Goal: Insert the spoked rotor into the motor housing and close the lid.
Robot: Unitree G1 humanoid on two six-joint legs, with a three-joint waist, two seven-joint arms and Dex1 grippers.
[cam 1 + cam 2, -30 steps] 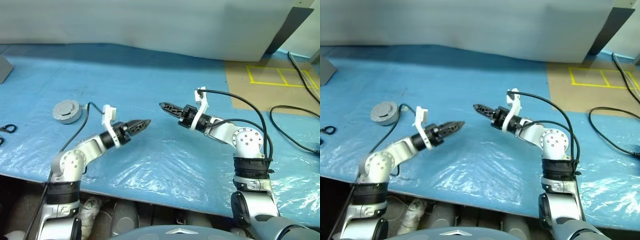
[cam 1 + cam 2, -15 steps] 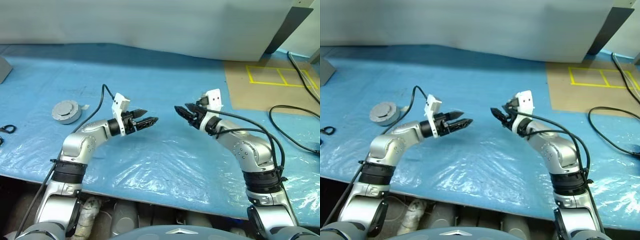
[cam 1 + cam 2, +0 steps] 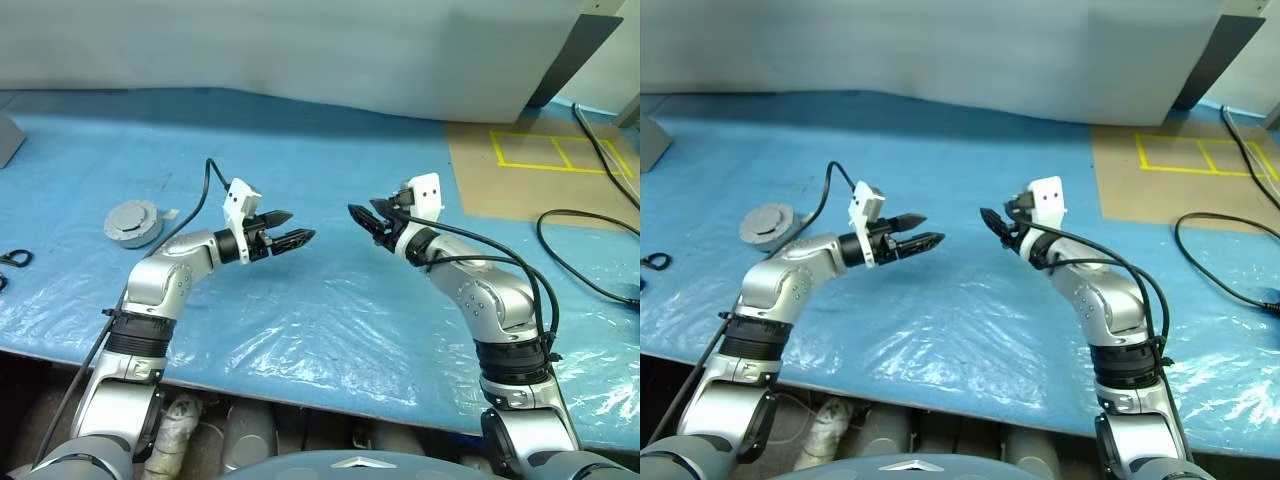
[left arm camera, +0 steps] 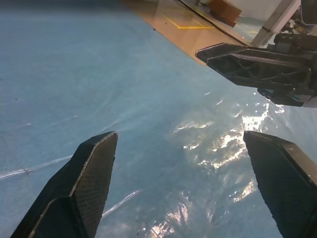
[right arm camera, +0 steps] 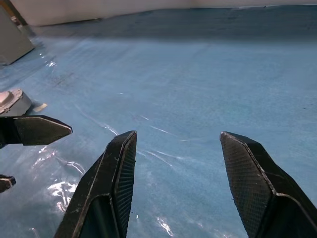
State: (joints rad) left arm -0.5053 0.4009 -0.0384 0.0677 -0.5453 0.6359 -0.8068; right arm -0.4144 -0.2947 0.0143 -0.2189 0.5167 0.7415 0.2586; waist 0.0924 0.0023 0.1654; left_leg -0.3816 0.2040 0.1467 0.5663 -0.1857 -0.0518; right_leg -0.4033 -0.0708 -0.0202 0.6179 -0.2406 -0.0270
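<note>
Well, the motor housing (image 3: 133,222) sits lidded on the blue sheet (image 3: 330,180).

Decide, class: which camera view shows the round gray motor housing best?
The left eye view: the motor housing sits whole and unblocked on the blue sheet, lid shut. The right eye view shows it too, its near edge partly behind the left arm's cable. The right wrist view catches just an edge.

No readable text, labels, brands or numbers anywhere in frame; the yellow tape outline (image 3: 560,152) upper right carries none.
</note>
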